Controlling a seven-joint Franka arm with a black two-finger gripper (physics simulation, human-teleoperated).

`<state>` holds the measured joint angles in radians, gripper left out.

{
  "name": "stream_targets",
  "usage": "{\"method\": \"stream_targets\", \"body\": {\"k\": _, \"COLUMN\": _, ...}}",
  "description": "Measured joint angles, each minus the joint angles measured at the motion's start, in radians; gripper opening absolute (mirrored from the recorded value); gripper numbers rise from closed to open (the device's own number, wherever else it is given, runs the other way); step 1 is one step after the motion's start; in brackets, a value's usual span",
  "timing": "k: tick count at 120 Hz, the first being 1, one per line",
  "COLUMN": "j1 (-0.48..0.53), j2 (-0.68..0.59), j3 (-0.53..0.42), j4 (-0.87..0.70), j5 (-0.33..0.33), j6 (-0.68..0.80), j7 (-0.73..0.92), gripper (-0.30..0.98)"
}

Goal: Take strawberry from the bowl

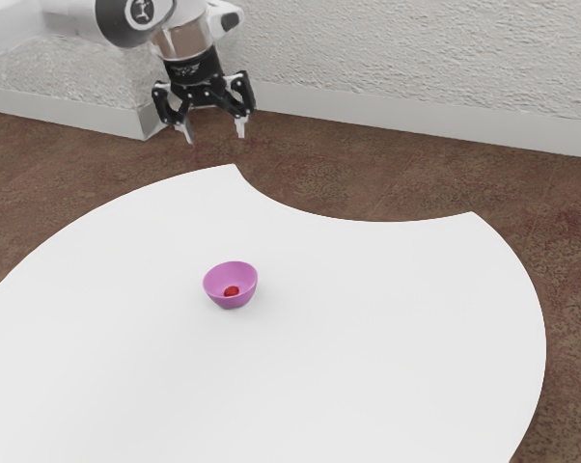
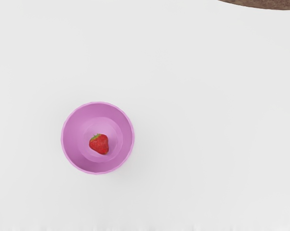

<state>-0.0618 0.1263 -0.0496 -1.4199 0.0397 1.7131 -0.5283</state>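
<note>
High above the table, near the top of the exterior view, my gripper point(image 1: 213, 133) hangs open, its two fingertips well apart with nothing between them. A pink-purple bowl point(image 1: 231, 300) stands upright on the white table, lower than the gripper. Inside it lies a small red strawberry point(image 1: 232, 291), partly hidden by the bowl's near wall. From above, in the wrist view, the round bowl point(image 2: 72, 138) surrounds the strawberry point(image 2: 99, 144), which rests on the bowl's floor with its green leaves visible.
A white table point(image 1: 368, 338) with a curved cutout in its edge bears the bowl. Brown floor point(image 1: 561, 193) lies beyond it, and a pale textured wall point(image 1: 397, 58) stands behind. The table's edge crosses one corner of the wrist view.
</note>
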Motion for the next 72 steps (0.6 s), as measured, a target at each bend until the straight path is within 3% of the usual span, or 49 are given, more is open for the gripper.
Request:
{"method": "stream_targets", "body": {"k": 40, "j1": 0.022, "j2": 0.0, "j3": 0.001, "j4": 0.0, "j5": 0.076, "j6": -0.187, "j7": 0.147, "gripper": 0.67}}
{"method": "stream_targets", "body": {"k": 72, "j1": 0.018, "j2": 0.006, "j3": 0.023, "j4": -0.135, "j5": 0.056, "j6": -0.183, "j7": -0.064, "gripper": 0.68}}
